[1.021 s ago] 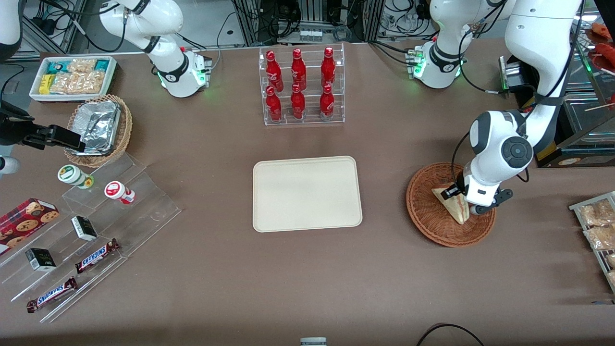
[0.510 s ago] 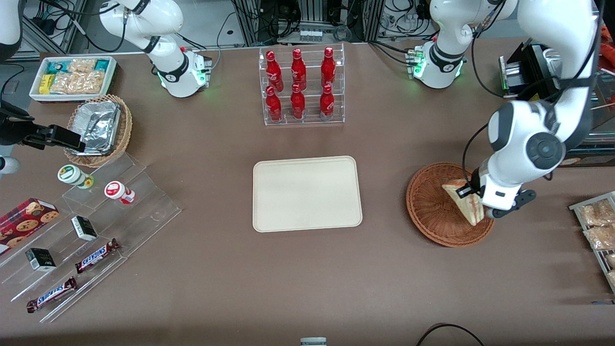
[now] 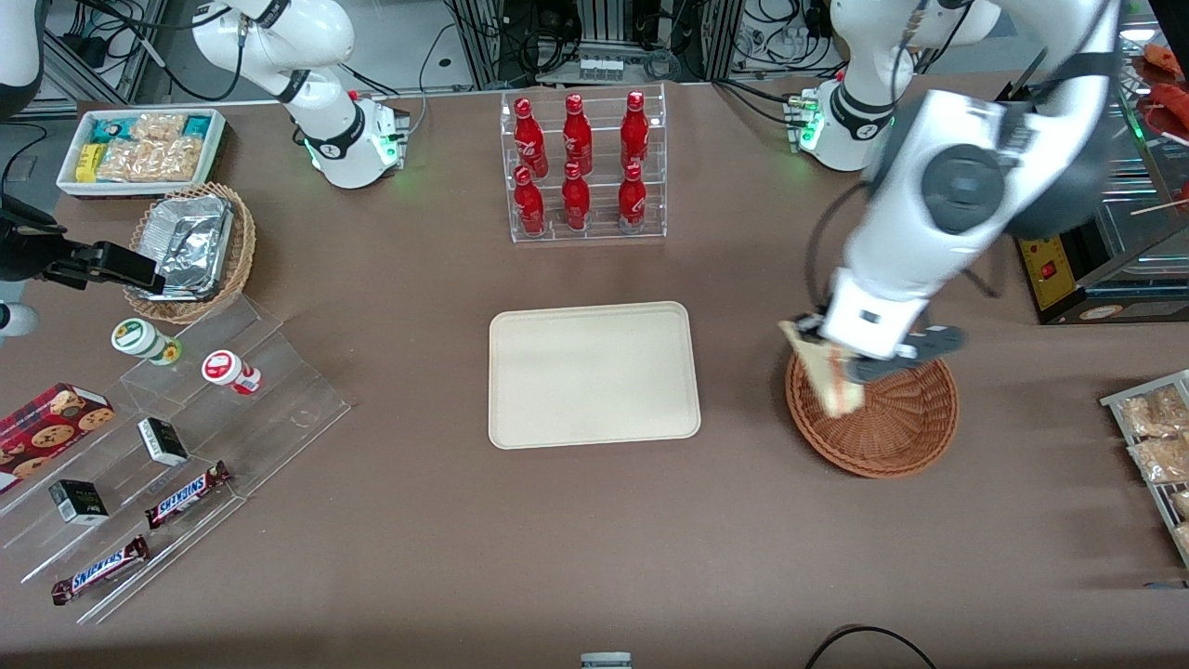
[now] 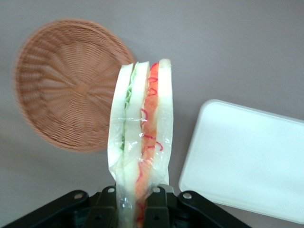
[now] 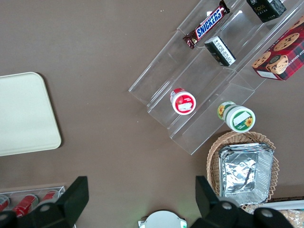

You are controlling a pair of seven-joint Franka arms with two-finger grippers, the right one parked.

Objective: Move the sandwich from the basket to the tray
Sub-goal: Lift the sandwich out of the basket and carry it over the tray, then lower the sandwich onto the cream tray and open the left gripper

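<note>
My left gripper point(image 3: 841, 358) is shut on the sandwich point(image 3: 827, 376), a wrapped pale wedge with red-orange and green filling, and holds it in the air above the basket's edge nearest the tray. In the left wrist view the sandwich point(image 4: 141, 137) stands between the fingers point(image 4: 159, 202). The round reddish-brown wicker basket point(image 3: 896, 423) lies empty on the table and shows in the left wrist view point(image 4: 66, 90). The cream tray point(image 3: 593, 373) lies empty at the table's middle, beside the basket; it also shows in the left wrist view point(image 4: 247, 161) and the right wrist view point(image 5: 23, 114).
A clear rack of red bottles point(image 3: 581, 167) stands farther from the front camera than the tray. A tan basket with foil point(image 3: 190, 246), a white snack bin point(image 3: 139, 149) and clear steps with snacks point(image 3: 167, 446) lie toward the parked arm's end. A rack of packets point(image 3: 1152, 446) lies at the working arm's end.
The gripper has lifted the sandwich out of the basket and carried it toward the tray, to above the basket's rim. The arm has swung higher over the table.
</note>
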